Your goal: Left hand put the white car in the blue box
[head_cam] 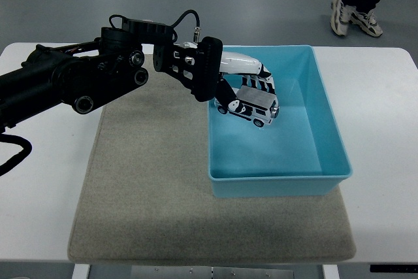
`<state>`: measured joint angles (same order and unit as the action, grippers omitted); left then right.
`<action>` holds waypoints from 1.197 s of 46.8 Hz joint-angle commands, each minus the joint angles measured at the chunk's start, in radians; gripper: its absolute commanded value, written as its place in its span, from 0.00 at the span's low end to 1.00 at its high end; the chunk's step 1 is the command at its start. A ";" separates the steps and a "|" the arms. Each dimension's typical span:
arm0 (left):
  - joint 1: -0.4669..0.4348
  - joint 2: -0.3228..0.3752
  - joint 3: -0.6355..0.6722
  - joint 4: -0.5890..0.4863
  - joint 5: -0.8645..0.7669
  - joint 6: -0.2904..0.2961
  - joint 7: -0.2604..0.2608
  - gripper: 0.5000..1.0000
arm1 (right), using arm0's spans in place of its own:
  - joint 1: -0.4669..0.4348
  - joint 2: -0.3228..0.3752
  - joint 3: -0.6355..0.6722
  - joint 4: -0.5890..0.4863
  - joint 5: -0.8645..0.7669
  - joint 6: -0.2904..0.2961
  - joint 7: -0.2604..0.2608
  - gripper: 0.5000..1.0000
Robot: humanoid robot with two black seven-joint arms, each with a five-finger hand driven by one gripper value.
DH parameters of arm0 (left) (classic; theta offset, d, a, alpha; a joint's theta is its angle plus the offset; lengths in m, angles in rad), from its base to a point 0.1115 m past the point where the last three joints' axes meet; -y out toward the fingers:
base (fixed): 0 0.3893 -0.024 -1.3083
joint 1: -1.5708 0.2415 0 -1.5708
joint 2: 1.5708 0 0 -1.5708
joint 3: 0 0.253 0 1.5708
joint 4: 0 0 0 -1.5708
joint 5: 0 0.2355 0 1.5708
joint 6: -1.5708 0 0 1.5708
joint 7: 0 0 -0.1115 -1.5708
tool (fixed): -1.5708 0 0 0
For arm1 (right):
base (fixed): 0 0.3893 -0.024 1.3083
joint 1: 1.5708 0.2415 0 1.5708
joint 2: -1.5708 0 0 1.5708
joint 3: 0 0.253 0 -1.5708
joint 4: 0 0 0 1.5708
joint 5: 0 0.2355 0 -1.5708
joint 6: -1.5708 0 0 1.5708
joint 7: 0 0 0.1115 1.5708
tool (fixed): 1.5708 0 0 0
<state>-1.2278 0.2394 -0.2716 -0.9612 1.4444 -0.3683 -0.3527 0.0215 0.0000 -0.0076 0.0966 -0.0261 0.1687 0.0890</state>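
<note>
White table (379, 115), grey mat (150, 194) | left hand (245, 80) clamped on white car (251, 106), held inside blue box (330, 132) above its floor | step: placing | next: lower, open fingers
</note>
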 commanded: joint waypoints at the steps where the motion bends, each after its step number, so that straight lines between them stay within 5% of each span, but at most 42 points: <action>1: 0.010 -0.005 0.035 0.004 -0.001 0.002 0.000 0.00 | 0.000 0.000 0.000 0.000 0.000 0.000 0.000 0.87; 22: 0.021 -0.008 0.065 0.027 -0.001 0.025 0.003 0.00 | 0.000 0.000 0.000 0.000 0.000 0.000 0.000 0.87; 30: 0.022 -0.008 0.065 0.024 -0.009 0.075 0.003 0.50 | 0.000 0.000 0.000 0.000 0.000 0.000 0.000 0.87; 43: 0.022 -0.008 0.065 0.021 -0.015 0.077 0.003 0.67 | 0.000 0.000 0.000 0.000 0.000 0.000 0.000 0.87; 56: 0.013 -0.008 0.052 0.024 -0.019 0.080 0.003 0.68 | 0.000 0.000 0.000 0.000 0.000 0.000 0.000 0.87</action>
<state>-1.2081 0.2316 -0.2115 -0.9391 1.4275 -0.2891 -0.3497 0.0215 0.0000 -0.0077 0.0966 -0.0261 0.1687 0.0890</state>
